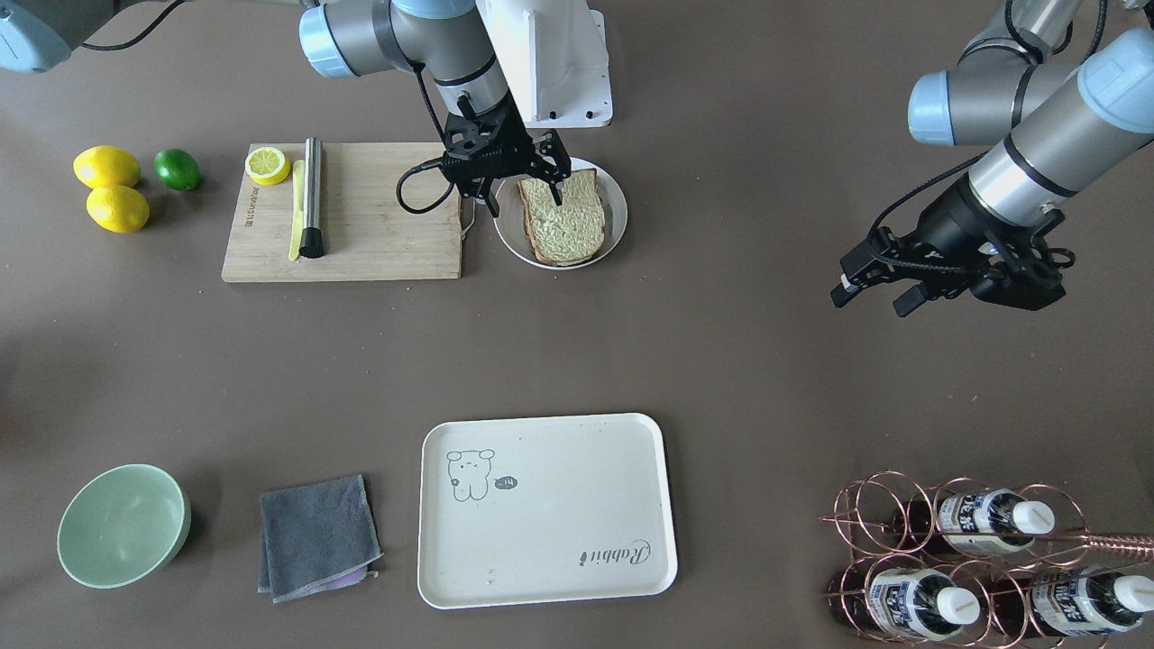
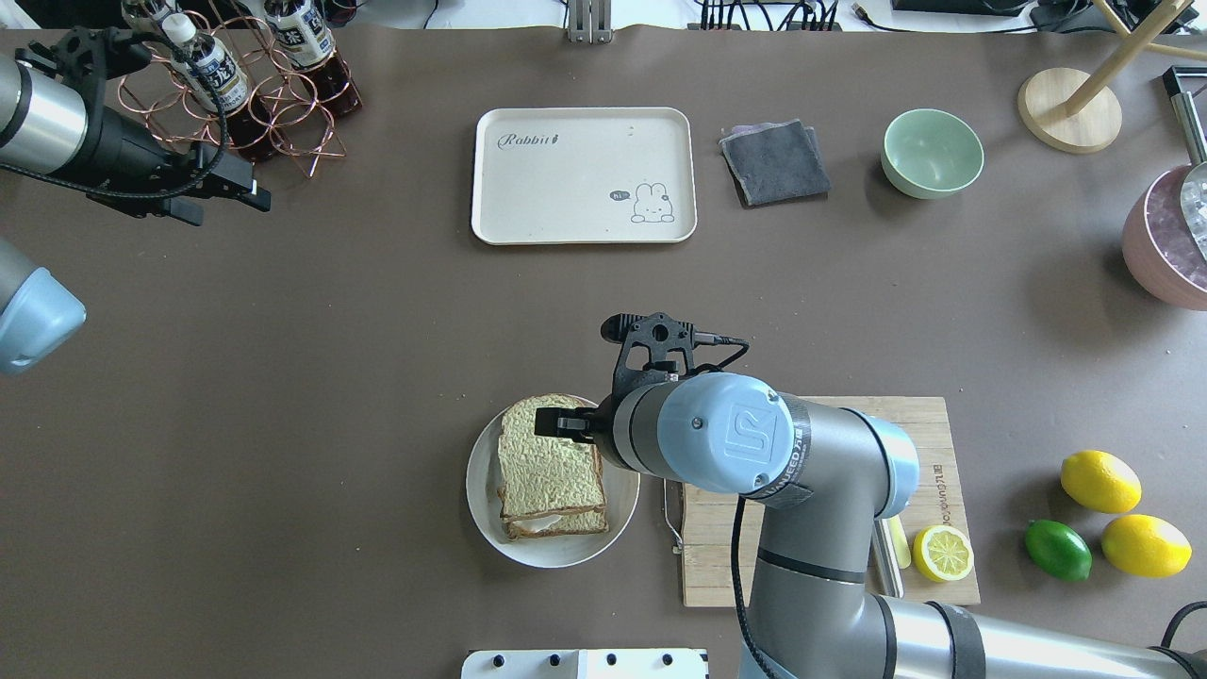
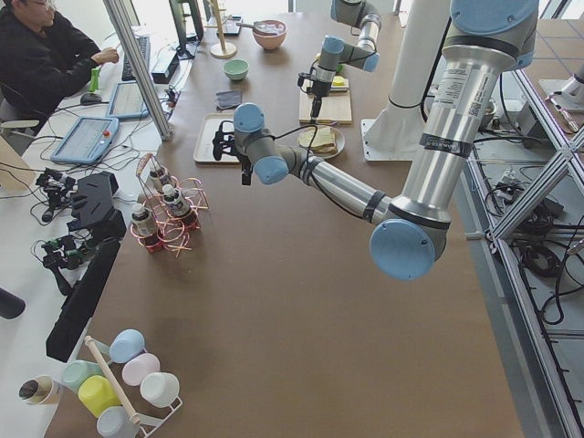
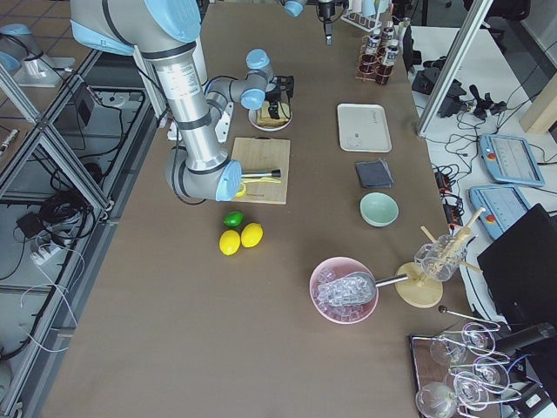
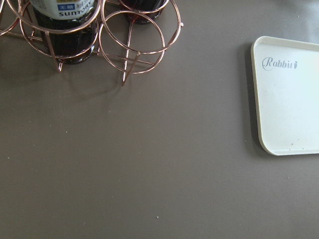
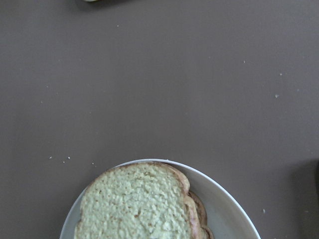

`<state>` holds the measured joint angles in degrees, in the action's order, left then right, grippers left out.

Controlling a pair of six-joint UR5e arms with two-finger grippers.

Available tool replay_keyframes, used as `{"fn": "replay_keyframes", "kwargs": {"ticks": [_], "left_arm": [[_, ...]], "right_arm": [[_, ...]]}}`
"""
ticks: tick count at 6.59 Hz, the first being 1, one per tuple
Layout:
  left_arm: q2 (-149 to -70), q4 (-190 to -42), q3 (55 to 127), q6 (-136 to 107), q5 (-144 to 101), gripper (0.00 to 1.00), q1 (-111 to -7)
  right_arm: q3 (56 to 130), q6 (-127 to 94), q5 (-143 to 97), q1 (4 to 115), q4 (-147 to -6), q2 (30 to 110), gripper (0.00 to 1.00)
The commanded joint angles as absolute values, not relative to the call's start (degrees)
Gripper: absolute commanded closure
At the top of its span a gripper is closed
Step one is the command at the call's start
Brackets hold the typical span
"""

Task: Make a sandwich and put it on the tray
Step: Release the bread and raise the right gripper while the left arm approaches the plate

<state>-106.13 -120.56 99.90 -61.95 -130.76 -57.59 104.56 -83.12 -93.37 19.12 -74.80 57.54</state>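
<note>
Got the right claw (image 1: 527,194) spread wide with nothing in it, hanging above the sandwich (image 1: 568,225) on the cutting-board side. Can't make out any fingertip touching bread.

Found the sandwich stacked two slices deep on the round white plate (image 1: 618,203), with a sliver of white peeking out between the slices. Sits just beside the cutting board (image 1: 379,225).

Spotted the tray (image 1: 559,532) well apart from the plate, across the surface, with nothing on it.

Also got the left claw (image 1: 874,293) way off to the side near the bottle rack (image 1: 902,514), spread too and holding nothing.

Looks like the pick-up step, with assembly done and the move to the tray not yet begun. Next up, probably: move the right claw away over the cutting board, bring the left one to the plate, pinch both slices together without sliding the top one off, lift level, carry over to the tray.
</note>
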Motion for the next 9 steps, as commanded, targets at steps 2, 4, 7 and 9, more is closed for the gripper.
{"fn": "replay_keyframes", "kwargs": {"ticks": [2, 4, 7, 9], "left_arm": [[-107.5, -122.7, 102.7, -73.7, -119.3, 0.03, -46.1], [-107.2, -122.7, 105.5, -78.5, -111.8, 0.05, -38.7], [-107.5, -122.7, 106.1, -83.5, -99.3, 0.33, -26.7], [-107.5, -122.7, 106.0, -83.8, -95.5, 0.42, -22.5]], "right_arm": [[107.8, -82.4, -104.9, 29.4, -77.3, 60.6, 0.0], [111.3, -81.0, -108.5, 33.2, -76.9, 64.7, 0.0], [111.4, -75.3, -115.5, 39.8, -76.7, 67.2, 0.0], [111.1, -73.6, -116.0, 41.0, -76.7, 67.9, 0.0]]}}
